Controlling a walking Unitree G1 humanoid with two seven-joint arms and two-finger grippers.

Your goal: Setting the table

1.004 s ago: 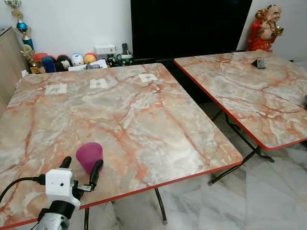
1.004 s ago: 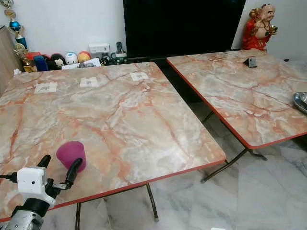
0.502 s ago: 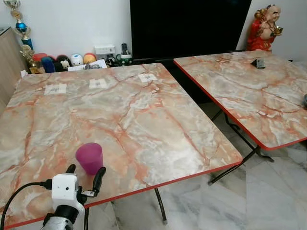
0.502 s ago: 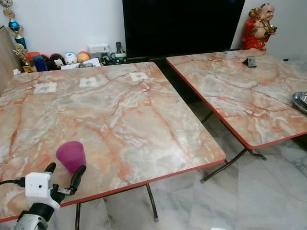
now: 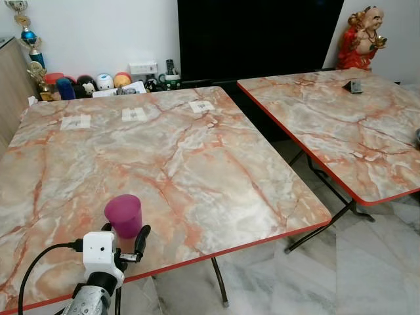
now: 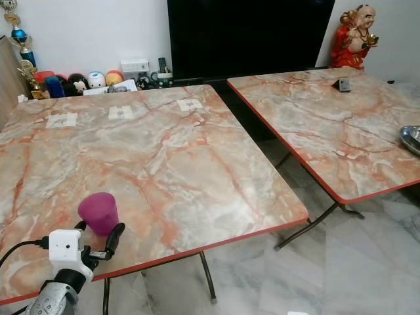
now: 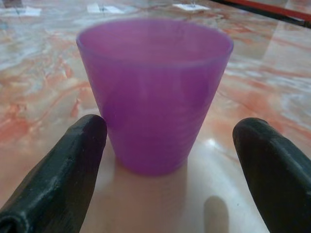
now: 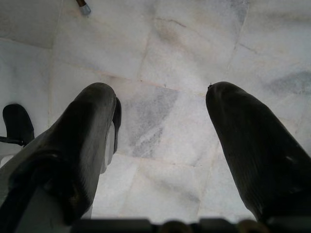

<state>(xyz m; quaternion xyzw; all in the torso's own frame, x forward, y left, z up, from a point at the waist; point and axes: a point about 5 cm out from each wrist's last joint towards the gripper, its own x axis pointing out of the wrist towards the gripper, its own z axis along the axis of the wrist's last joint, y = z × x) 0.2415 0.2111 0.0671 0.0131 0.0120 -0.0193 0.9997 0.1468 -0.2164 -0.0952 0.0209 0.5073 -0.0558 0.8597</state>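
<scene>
A square marble-patterned desk with a red edge (image 5: pixel 197 164) fills the foreground; a second matching desk (image 5: pixel 341 125) is cut off at the right. A purple plastic cup (image 5: pixel 123 215) stands upright near the first desk's front edge. The left hand (image 5: pixel 125 235), fingers spread, brackets the cup, its left finger hidden behind the wrist camera. The right hand (image 8: pixel 160 126) hangs open over the marble floor (image 8: pixel 170 43).

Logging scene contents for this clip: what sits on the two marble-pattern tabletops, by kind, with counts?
Purple plastic cup: 1
White paper labels: 3
Small dark object on the right table: 1
Metal dish at the right edge: 1
Total: 6
</scene>
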